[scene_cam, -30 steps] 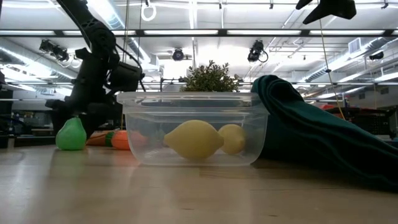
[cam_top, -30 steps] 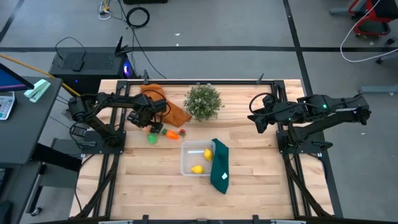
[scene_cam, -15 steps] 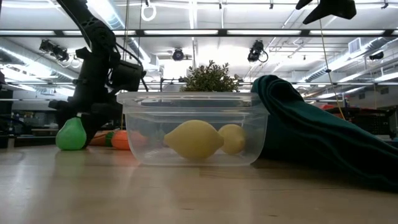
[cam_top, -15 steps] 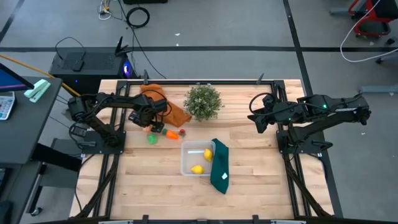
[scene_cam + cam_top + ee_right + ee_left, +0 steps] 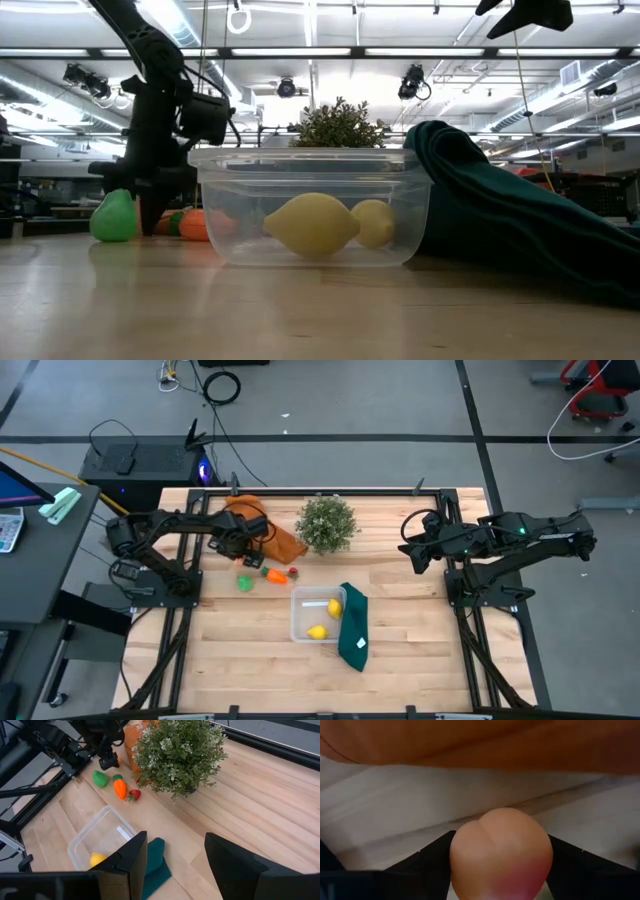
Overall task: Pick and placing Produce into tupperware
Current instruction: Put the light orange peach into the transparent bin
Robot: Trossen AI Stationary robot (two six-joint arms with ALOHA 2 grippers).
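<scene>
My left gripper (image 5: 243, 556) is near the table's far left, beside the orange cloth (image 5: 270, 532), and is shut on the pink peach (image 5: 502, 852). The green one (image 5: 244, 583), the orange carrot (image 5: 272, 574) and the red one (image 5: 293, 572) lie on the wood just nearer than it. The clear tupperware (image 5: 304, 622) sits mid-table with two yellow lemons (image 5: 335, 609) (image 5: 318, 632) inside. My right gripper (image 5: 175, 865) hangs open, high over the table's right side. My left gripper pinches the pink peach by its two opposite sides (image 5: 462, 855), one dark finger (image 5: 432, 862) on each flank. The fingers come from above, pointing down at the table. Whether the peach's underside is clear of the wood, I cannot tell.
A bushy potted plant (image 5: 326, 523) stands at the far middle. A dark green cloth (image 5: 353, 625) drapes over the tupperware's right wall and onto the table. Bare wood lies on the near half and the right side.
My left gripper, still shut on the peach, has drawn a little toward the far edge and the orange cloth.
</scene>
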